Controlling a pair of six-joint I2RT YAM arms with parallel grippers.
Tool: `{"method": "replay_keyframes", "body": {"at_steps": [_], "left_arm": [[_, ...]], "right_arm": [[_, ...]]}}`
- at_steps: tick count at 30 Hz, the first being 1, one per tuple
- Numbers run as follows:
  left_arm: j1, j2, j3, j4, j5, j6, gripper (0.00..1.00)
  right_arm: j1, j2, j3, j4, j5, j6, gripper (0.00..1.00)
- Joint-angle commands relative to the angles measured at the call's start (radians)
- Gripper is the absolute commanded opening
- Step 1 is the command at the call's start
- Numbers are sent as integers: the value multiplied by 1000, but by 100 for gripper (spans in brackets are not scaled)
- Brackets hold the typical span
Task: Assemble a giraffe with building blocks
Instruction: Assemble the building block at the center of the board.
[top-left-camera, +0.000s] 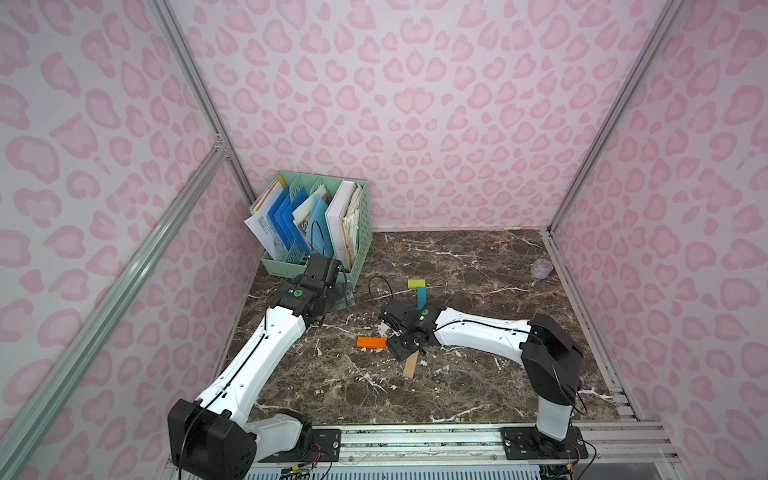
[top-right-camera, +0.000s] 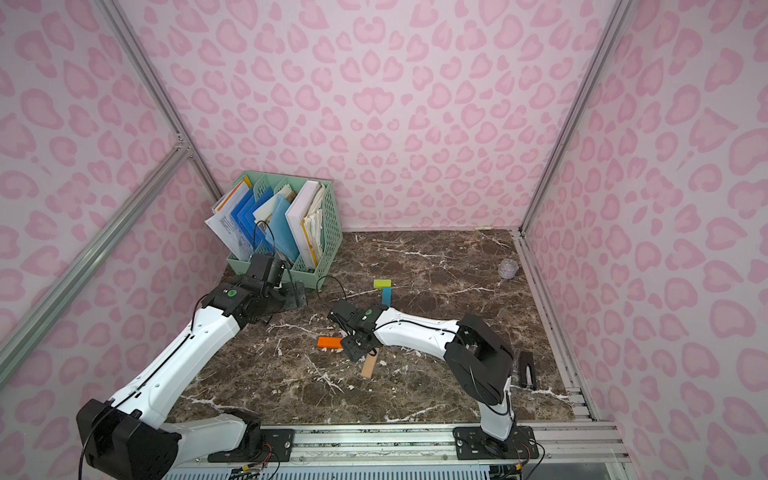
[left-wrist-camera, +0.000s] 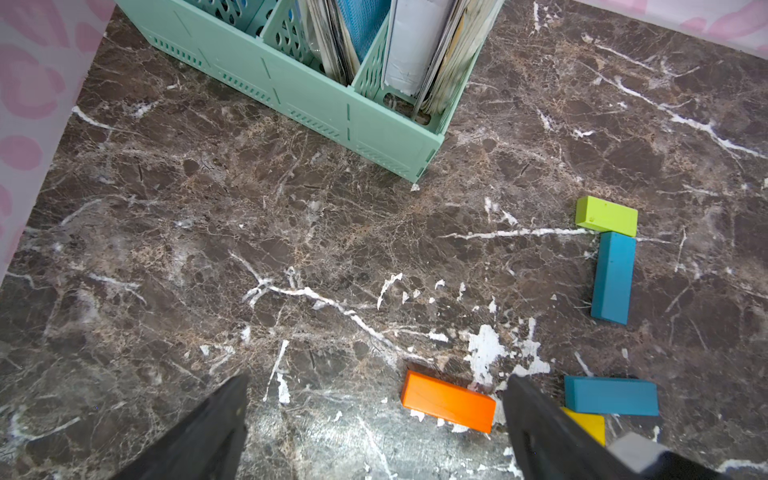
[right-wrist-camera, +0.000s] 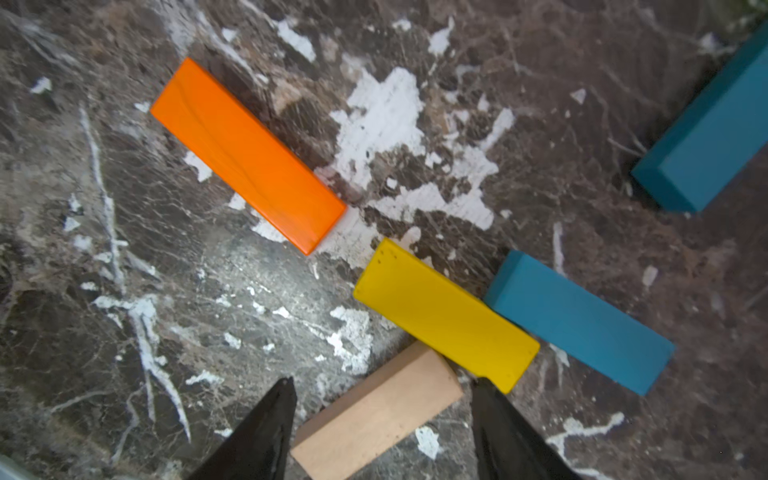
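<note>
Astride the tan block (right-wrist-camera: 374, 411), right hand (right-wrist-camera: 382, 380) spread, not pinching, yellow block (right-wrist-camera: 444, 316) touching that block, orange block (right-wrist-camera: 245, 153) near it, left hand (left-wrist-camera: 377, 378) spread wide, well apart.

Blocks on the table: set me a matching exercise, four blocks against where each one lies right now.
Things:
1. lime block
2. orange block
3. tan block
4. yellow block

Places:
A. touching no other block
B. straddled by the open right gripper
C. at one end of the far blue block
D. long side against the near blue block

Pairs: 1-C, 2-A, 3-B, 4-D
</note>
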Motion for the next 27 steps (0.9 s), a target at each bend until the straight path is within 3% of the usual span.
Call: {"method": "replay_keyframes", "body": {"at_steps": [1,6,20,23,27], "left_arm": [[74,-20,-22,-40,40,-37,99],[189,-95,-80,-25,86,-56,99],[194,-102,-86,-20,86,-36,99],[193,-103,-86,-19,87,-36,99],[194,-109,-83,-22,85,-32,99]], "right_arm": [[12,51,52,10,3,-102,69],[11,162,158,-14,-14,-167,71],[-22,357,382,-63,-144,-181,69],[-24,378,415,-87,-143,-183,62],[-27,377,413,-118,-138,-184,40]]}}
